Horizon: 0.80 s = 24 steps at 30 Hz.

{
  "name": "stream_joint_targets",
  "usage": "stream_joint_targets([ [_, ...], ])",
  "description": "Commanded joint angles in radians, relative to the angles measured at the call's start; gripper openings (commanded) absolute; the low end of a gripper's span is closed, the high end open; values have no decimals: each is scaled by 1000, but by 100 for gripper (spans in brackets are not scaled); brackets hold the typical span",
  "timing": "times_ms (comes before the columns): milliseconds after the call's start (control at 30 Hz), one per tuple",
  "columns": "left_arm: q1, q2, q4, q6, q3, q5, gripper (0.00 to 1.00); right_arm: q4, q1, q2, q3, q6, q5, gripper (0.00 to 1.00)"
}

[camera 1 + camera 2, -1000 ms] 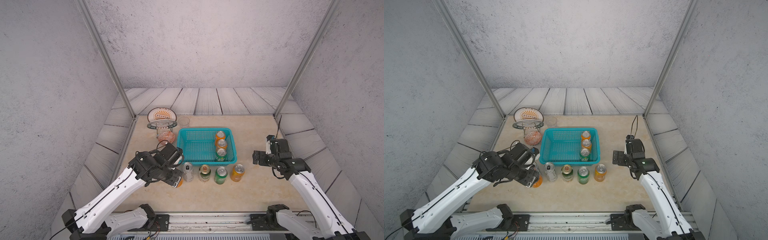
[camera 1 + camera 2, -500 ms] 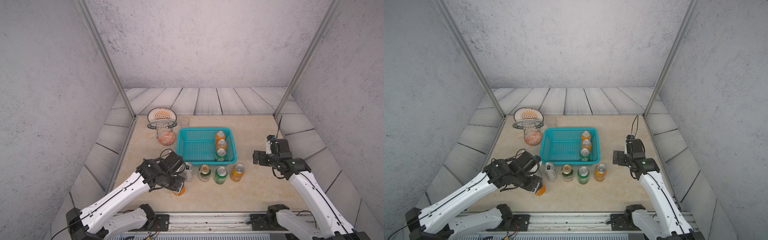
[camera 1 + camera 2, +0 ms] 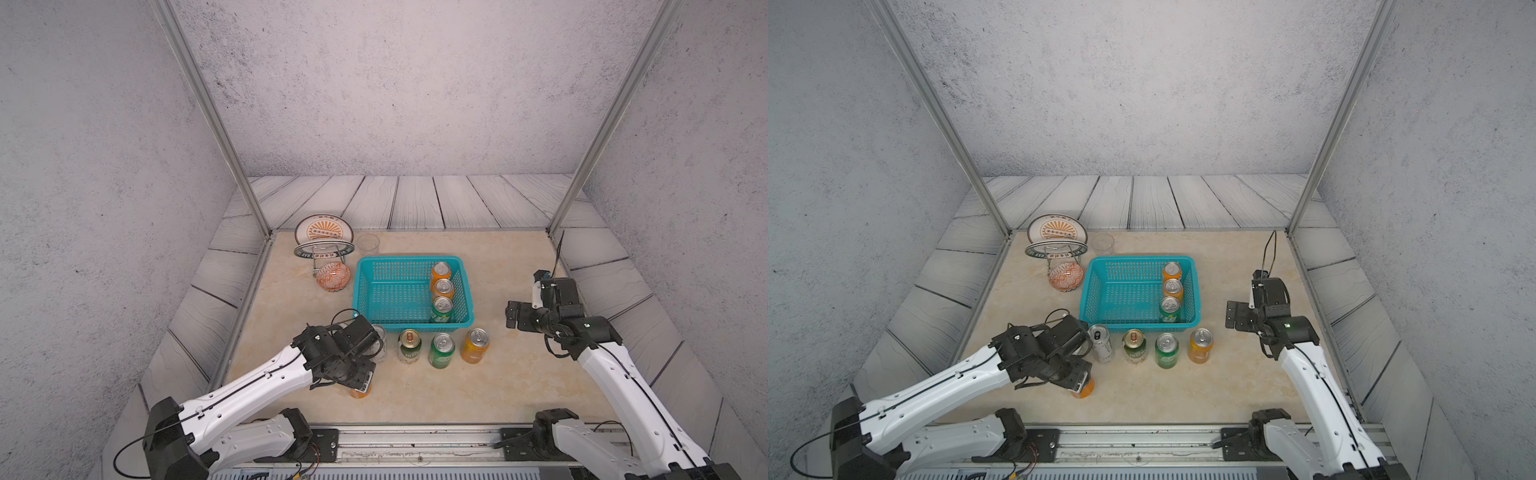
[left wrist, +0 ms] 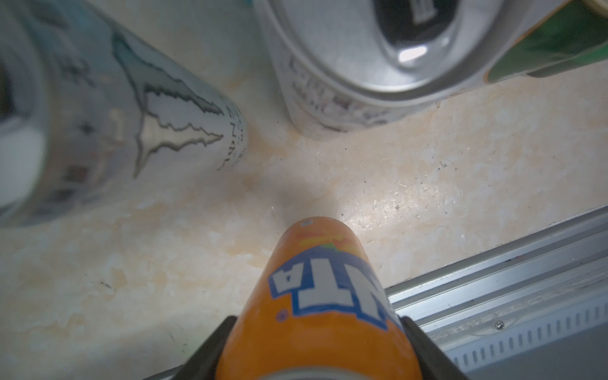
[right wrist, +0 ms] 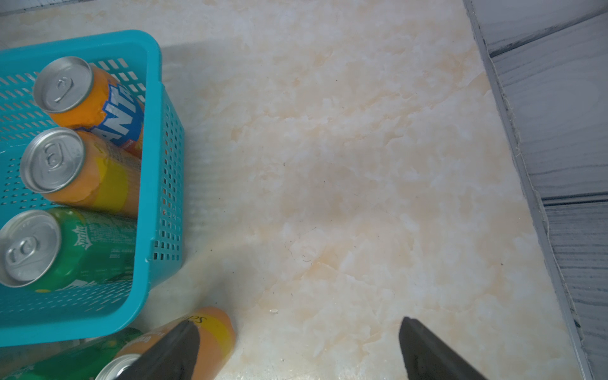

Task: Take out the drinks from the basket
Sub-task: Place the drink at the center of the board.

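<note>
- My left claw [image 4: 319, 355] is gripping an orange can [image 4: 320, 289] by the worktop's [image 3: 511, 374] near edge.
- My right claw [image 5: 297, 329] is hovering wide open, holding nothing, right of the basket [image 3: 411, 261].
- I am seeing three cans [image 3: 444, 287] sitting inside it.

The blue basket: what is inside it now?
The basket holds three upright cans in one row: far orange can, middle orange can, green can. Each nearer can covers the lower part of the one behind.

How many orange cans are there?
4. Back orange can and middle orange can stand in the basket; third orange can ends the outside row; left gripper holds the fourth orange can. None seems hidden.
</note>
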Motion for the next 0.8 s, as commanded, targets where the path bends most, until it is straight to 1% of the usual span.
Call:
stream_joint_targets([
  [0,-10,4,60,-29,-16,-41,63,4,-3,-13,-6,-4,-8,99],
  [167,-14,10,85,-46,-44,-49,63,6,-3,-12,-7,-6,-12,99],
  [400,-14,30,104,-41,-59,-44,65,7,-4,-12,-7,-6,-14,99],
  [767,-13,38,120,-35,-75,-44,75,8,-5,-12,-7,-6,-13,99],
])
